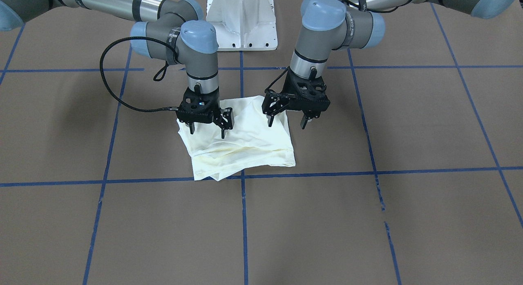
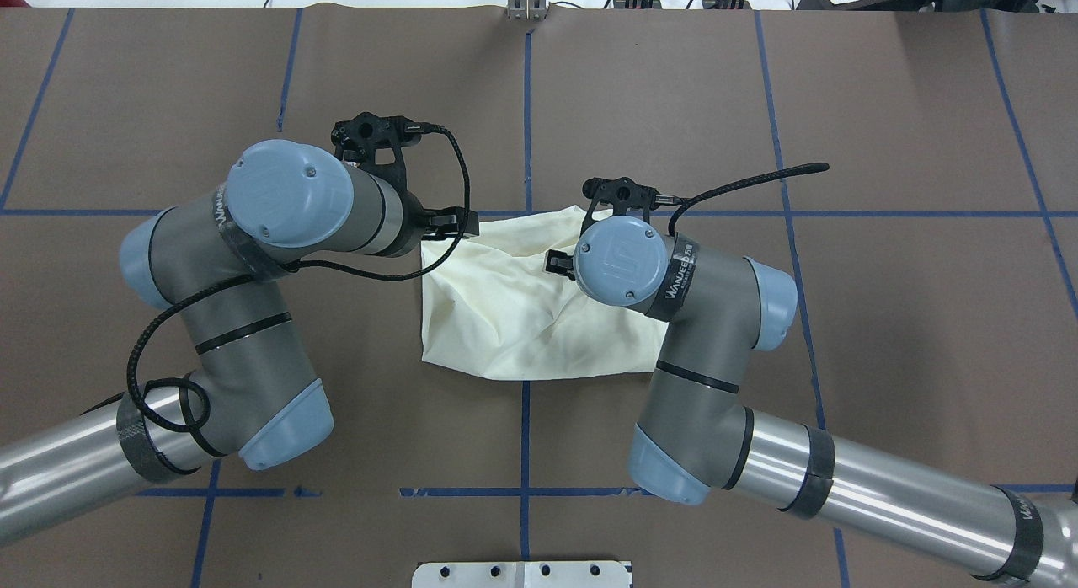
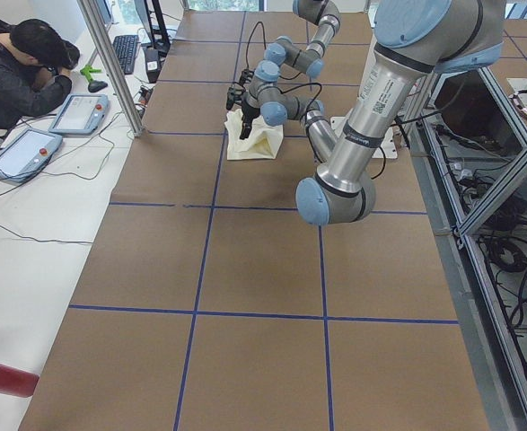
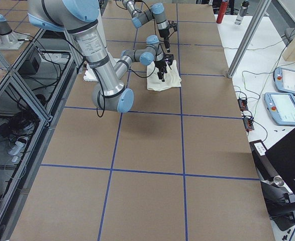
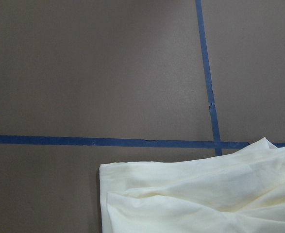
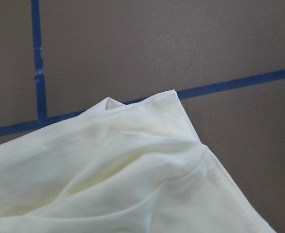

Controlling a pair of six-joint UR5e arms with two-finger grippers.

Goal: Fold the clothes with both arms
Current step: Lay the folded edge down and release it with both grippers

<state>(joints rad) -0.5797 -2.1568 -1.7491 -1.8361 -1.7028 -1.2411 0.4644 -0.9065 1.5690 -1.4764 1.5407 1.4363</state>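
The shirt (image 1: 245, 144) lies in the middle of the table (image 1: 388, 228), far from every edge, folded into a small, puffy square with its plain cream side up. I see no print. My left gripper (image 1: 286, 122) hangs over the shirt's corner on the robot's left, on the side far from the robot. Its fingers are spread wide and hold nothing; one finger is over the cloth and the other over bare table. My right gripper (image 1: 207, 130) hangs over the other corner on that side. Its fingers are spread too, with nothing in them. I cannot tell if any tip touches the cloth. I think this shirt is very light and soft. It has no stiffness, so it will droop and sag when I lift it. The layers look loose and may slide on each other. On the side far from the robot the edges do not line up, and one bit sticks out at a corner. I would pinch at the two corners, one for each gripper, and go low so I grab all the layers. I would lift both sides together, or the fold may fall apart.
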